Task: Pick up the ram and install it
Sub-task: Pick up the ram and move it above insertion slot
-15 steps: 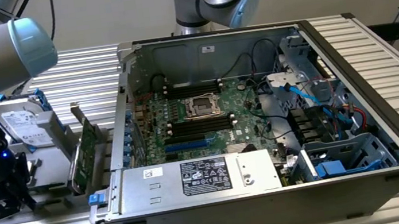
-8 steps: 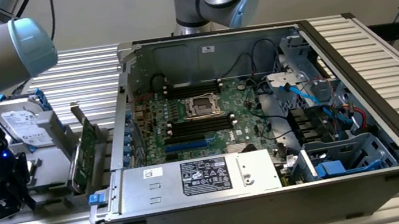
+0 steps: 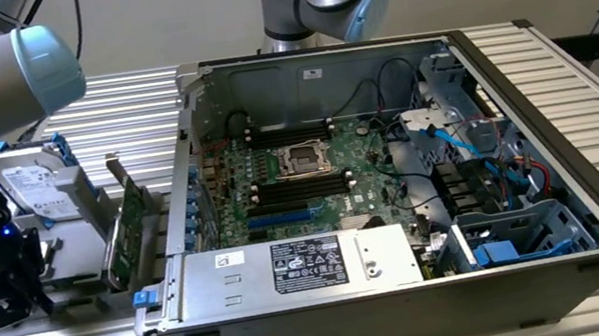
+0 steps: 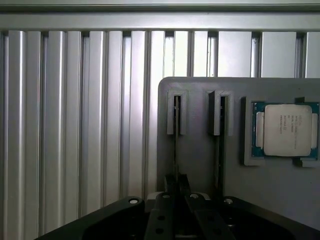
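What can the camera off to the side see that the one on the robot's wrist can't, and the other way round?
Exterior view: the open computer case, its motherboard, a hard drive and a green card standing beside the case. Wrist view: a processor chip and the ram edge-on in its slot, gripped near its middle. Both: the claw, the grey holder and the ribbed metal table.

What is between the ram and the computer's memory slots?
The upright green card and the case wall stand between the gray holder, where the end effector grips the ram, and the memory slots.
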Controlling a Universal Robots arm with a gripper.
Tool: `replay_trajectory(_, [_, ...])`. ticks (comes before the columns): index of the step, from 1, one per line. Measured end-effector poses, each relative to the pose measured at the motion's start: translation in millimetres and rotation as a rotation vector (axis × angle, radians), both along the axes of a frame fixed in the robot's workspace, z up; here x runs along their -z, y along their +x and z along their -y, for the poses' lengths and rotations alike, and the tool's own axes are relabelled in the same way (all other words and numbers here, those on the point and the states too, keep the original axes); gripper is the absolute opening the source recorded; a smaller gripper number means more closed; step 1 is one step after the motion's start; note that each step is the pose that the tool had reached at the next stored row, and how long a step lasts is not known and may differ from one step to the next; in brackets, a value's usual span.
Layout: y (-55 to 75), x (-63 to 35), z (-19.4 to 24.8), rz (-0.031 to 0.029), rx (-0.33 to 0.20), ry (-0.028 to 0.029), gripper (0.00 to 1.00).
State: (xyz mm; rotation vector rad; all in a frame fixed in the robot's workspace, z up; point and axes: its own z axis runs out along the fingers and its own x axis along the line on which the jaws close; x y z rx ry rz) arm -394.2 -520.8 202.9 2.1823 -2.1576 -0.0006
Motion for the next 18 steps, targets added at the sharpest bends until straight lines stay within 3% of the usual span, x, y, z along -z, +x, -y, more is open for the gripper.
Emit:
replay_trajectory(12, [3.3, -55.1, 0.1, -0.0039, 0.0, -0.0003, 0.13])
replay_trajectory(18, [17.5, -82.3, -0.8, -0.0093, 0.0, -0.0004, 0.13])
